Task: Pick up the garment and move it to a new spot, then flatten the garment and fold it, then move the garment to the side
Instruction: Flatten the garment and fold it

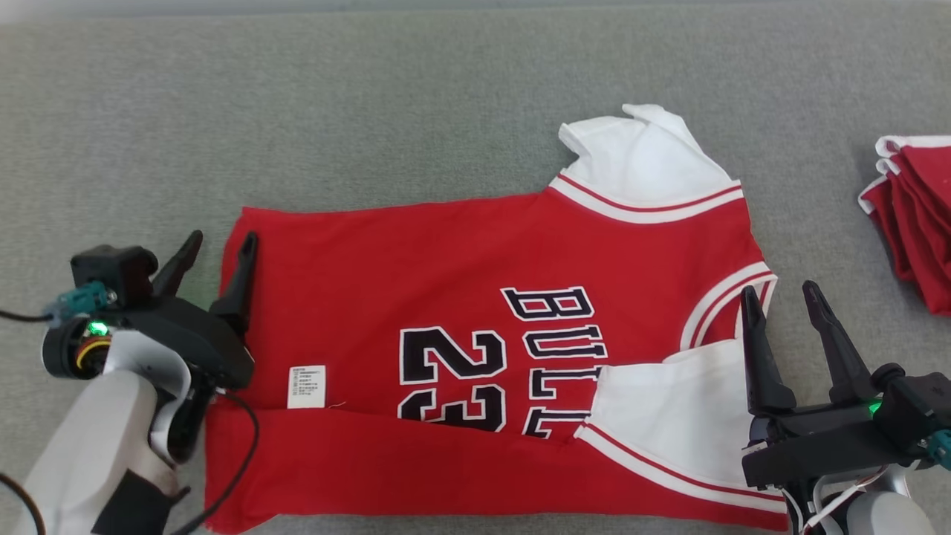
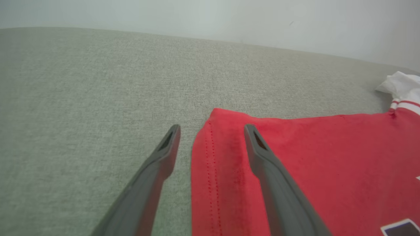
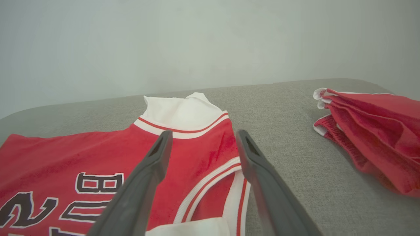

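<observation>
Our left gripper (image 1: 223, 238) hangs at the hem edge of the garment (image 1: 446, 297), fingers spread wide, one over red cloth and one over bare surface. Our right gripper (image 1: 778, 290) stands at the collar end, likewise spread and holding nothing. Open grey fabric surface (image 1: 371, 111) lies beyond and to the left; a folded red stack (image 1: 917, 223) sits well apart on the right. A pale wall (image 3: 164, 39) backs it. The garment, a red jersey lettered in black, lies mid-surface, its near edge folded over, with white sleeves (image 1: 646, 156) and a white label (image 1: 306, 386) showing.
</observation>
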Robot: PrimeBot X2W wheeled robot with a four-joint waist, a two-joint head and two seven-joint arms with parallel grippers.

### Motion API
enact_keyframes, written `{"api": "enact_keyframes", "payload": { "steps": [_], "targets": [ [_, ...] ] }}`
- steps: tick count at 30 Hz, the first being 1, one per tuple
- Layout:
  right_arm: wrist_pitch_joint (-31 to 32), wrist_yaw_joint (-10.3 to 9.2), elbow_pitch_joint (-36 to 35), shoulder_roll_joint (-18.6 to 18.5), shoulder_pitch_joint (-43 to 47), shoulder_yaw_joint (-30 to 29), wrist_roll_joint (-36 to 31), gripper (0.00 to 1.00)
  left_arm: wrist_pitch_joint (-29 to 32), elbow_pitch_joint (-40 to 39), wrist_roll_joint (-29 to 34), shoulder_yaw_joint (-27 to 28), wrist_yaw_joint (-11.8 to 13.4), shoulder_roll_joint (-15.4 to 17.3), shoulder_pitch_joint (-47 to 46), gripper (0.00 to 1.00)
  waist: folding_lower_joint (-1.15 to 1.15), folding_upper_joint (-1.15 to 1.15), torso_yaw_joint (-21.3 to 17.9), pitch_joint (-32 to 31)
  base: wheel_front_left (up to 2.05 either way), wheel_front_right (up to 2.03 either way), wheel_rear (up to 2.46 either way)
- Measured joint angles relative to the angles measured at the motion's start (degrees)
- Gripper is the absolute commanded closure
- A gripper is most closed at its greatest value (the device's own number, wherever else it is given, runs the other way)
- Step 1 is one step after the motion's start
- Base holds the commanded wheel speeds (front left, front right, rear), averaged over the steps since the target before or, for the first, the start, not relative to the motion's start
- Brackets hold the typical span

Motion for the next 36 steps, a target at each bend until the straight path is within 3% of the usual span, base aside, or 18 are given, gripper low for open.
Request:
{"api": "enact_keyframes", "payload": {
  "steps": [8, 9, 10, 11, 12, 19, 25, 31, 36],
  "targets": [
    [-1.09, 0.0, 1.79, 0.26, -0.99, -0.11, 0.42, 0.0, -1.14, 9.94, -1.07, -0.23, -3.53, -0.83, -5.82, 0.0, 0.0, 0.0, -2.18, 2.82, 0.0, 0.0, 0.0],
    [-1.12, 0.0, 1.91, 0.26, -1.11, -0.14, 0.48, 0.0, -1.32, 10.68, -1.09, -0.34, -3.87, -0.92, -6.23, 0.12, 0.0, 0.0, -2.36, 3.03, 0.0, 0.0, 0.0],
    [-1.15, 0.0, 2.02, 0.23, -1.27, -0.3, 0.51, 0.0, -1.59, 11.41, -1.09, -0.38, -3.98, -0.99, -6.7, 0.38, 0.0, 0.0, -2.49, 3.22, 0.0, 0.0, 0.0],
    [-1.15, 0.0, 2.09, 0.18, -1.44, -0.54, 0.63, 0.0, -1.8, 12.02, -1.09, -0.48, -4.2, -1.14, -7.14, 0.83, 0.0, 0.0, -2.57, 3.37, 0.0, 0.0, 0.0],
    [-1.14, 0.0, 2.23, 0.08, -1.7, -0.82, 0.92, 0.0, -2.0, 12.49, -1.09, -0.6, -4.42, -1.32, -7.39, 1.0, 0.0, 0.0, -2.6, 3.47, 0.0, 0.0, 0.0],
    [0.6, 0.0, 4.89, -3.04, -9.01, -3.57, 3.8, 0.0, -2.56, 13.81, -0.91, -1.76, -4.94, -1.8, -8.65, 1.0, 0.0, 0.0, -2.38, 3.68, 0.0, 0.0, 0.0],
    [3.0, 0.0, 14.29, -8.27, -21.7, -4.23, 7.48, 0.0, -2.5, 12.54, -0.3, -3.42, -4.95, -3.25, -10.18, 1.0, 0.0, 0.0, -0.92, 4.57, 0.0, 0.0, 0.0],
    [5.1, 0.0, 23.9, -12.22, -34.0, 1.27, 11.12, 0.0, -2.37, 11.5, 0.05, -5.36, -5.43, -5.55, -11.95, 1.0, 0.0, 0.0, 1.88, 6.1, 0.0, 0.0, 0.0],
    [7.53, 0.0, 29.1, -15.06, -40.42, 9.92, 13.86, 0.0, -3.01, 11.15, 0.47, -6.76, -5.93, -7.05, -13.38, 1.0, 0.0, 0.0, 4.43, 7.74, 0.0, 0.0, 0.0]
  ]
}}
